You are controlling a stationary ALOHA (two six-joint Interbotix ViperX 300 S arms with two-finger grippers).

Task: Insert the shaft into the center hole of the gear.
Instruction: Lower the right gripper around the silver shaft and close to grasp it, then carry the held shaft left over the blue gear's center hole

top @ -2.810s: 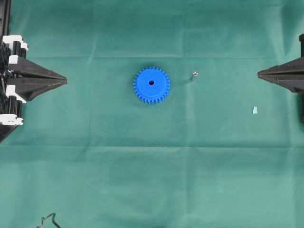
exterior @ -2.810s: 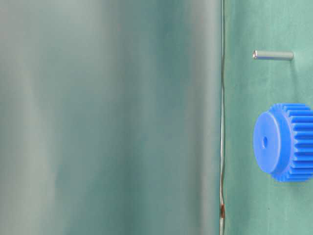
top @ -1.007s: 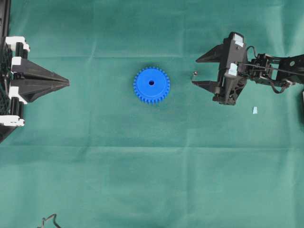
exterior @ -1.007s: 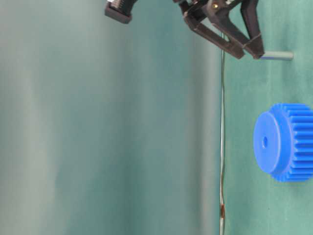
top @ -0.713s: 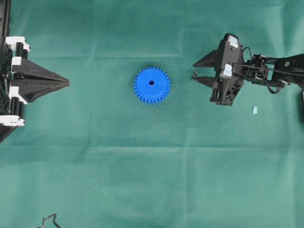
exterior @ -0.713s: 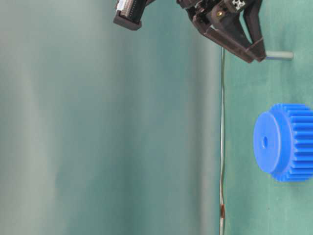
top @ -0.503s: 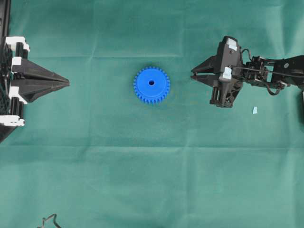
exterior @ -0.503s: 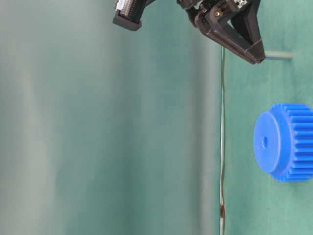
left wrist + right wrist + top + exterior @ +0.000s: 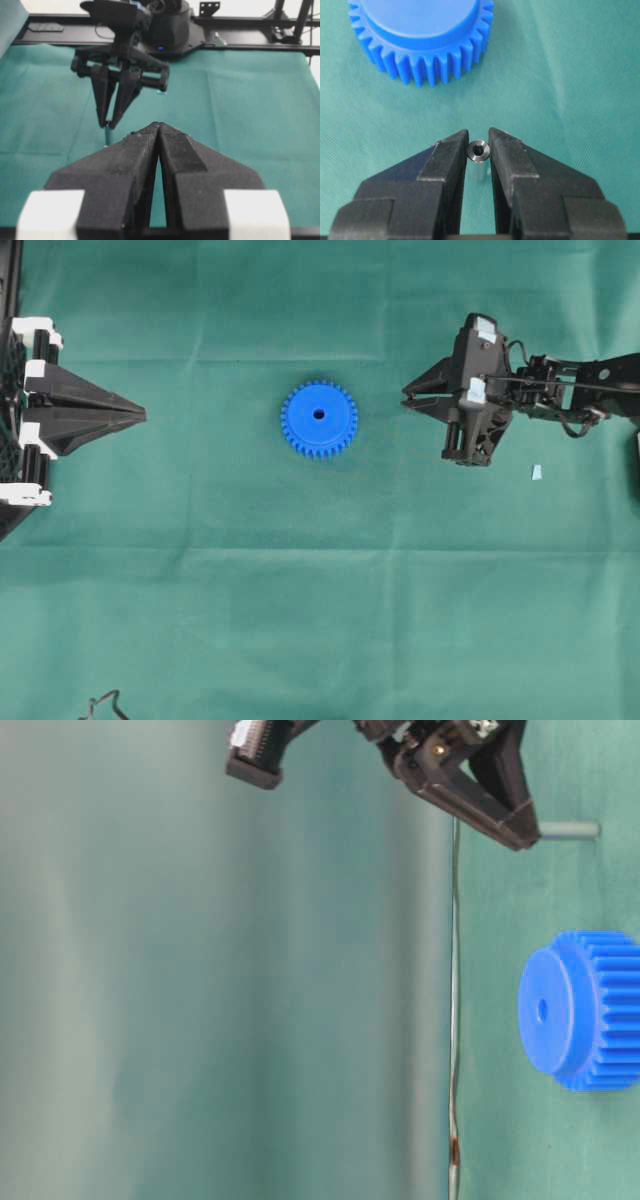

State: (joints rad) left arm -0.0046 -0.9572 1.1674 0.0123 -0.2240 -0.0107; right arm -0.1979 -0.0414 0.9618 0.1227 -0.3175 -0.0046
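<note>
The blue gear lies flat mid-table, its center hole facing up; it also shows in the table-level view and the right wrist view. The shaft, a small silvery pin, stands upright on the cloth to the gear's right and shows in the table-level view. My right gripper is shut on the shaft's top, a fingertip on each side. The overhead view hides the shaft under its tips. My left gripper is shut and empty at the table's left edge.
A small pale blue scrap lies on the green cloth right of the right gripper. A dark wire shape sits at the bottom left corner. The left wrist view shows the right arm's base beyond the table's far edge.
The right arm came in from the right edge to the shaft. Its open jaws shut on the shaft. The gear and left gripper have not moved.
</note>
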